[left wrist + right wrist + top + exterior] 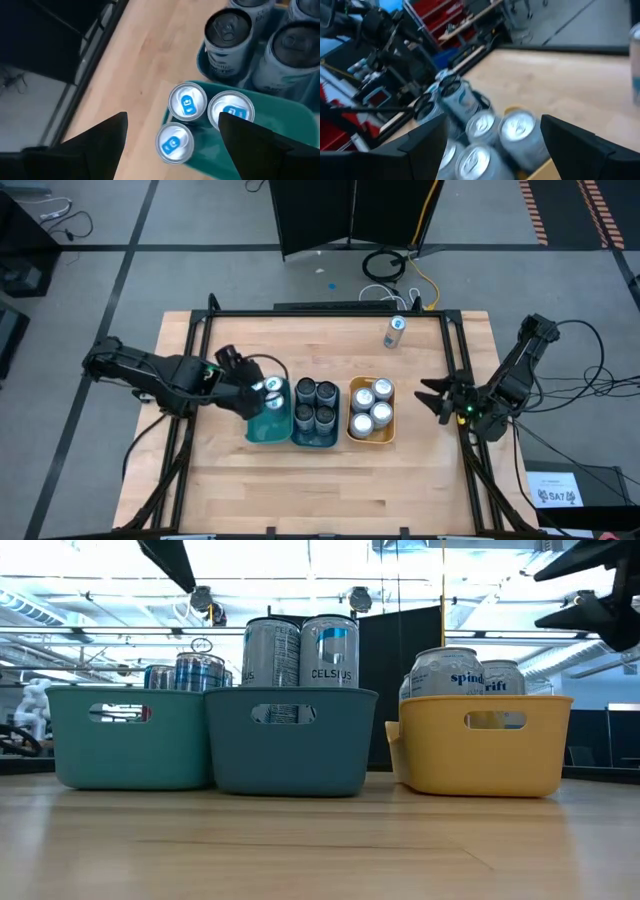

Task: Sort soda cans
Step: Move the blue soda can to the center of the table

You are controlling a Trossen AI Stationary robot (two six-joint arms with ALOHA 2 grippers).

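Three trays stand side by side mid-table. The teal tray [262, 430] holds three silver cans with blue-white tops [187, 102]. The dark blue tray [315, 442] holds several dark-topped cans [316, 404]. The orange tray [352, 430] holds several plain silver cans [372, 408]. One more can [395, 330] stands alone on its base near the table's far edge. My left gripper [262, 392] [172, 142] hovers open over the teal tray, its fingers on either side of the blue-topped cans. My right gripper [433, 398] [492, 145] is moving, open, to the right of the orange tray.
A black frame [330, 311] runs around the table's far and side edges. Bare wood lies in front of the trays toward the near edge [330, 490] and between the trays and the lone can. Cables [390, 270] lie on the floor beyond the table.
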